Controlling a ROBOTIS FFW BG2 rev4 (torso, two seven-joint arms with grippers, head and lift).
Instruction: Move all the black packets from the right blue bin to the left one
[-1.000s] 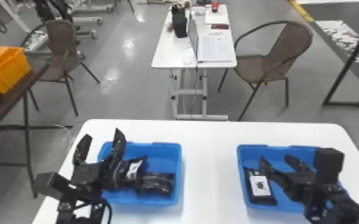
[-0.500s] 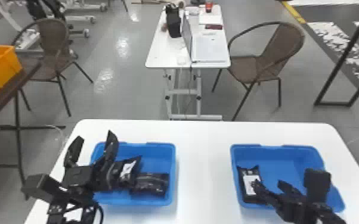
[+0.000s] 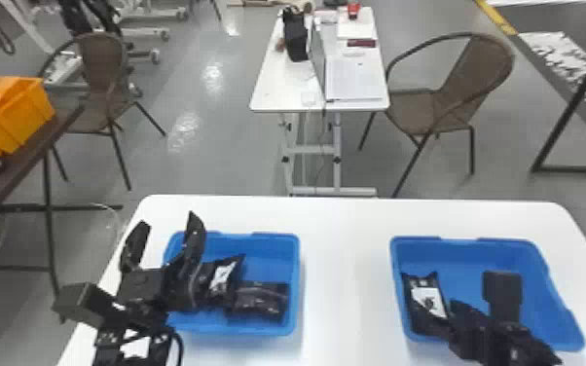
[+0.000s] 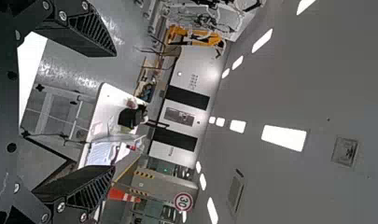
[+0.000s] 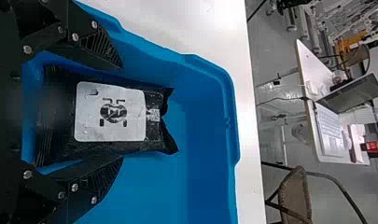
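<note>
Black packets (image 3: pixel 258 302) lie in bins (image 3: pixel 272 246) — white table (image 3: pixel 345 272), grey floor (image 3: pixel 214 160) beyond.

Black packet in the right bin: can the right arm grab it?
Probably yes: the right gripper is open, a finger by each long side of the packet, and nothing lies on top.

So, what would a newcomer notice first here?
Probably the left bin and the right bin, bright blue on the white table. In the right bin, a black packet with a white label lies between the spread fingers of the right gripper. Farther left, an orange bin sits on a dark table.
</note>
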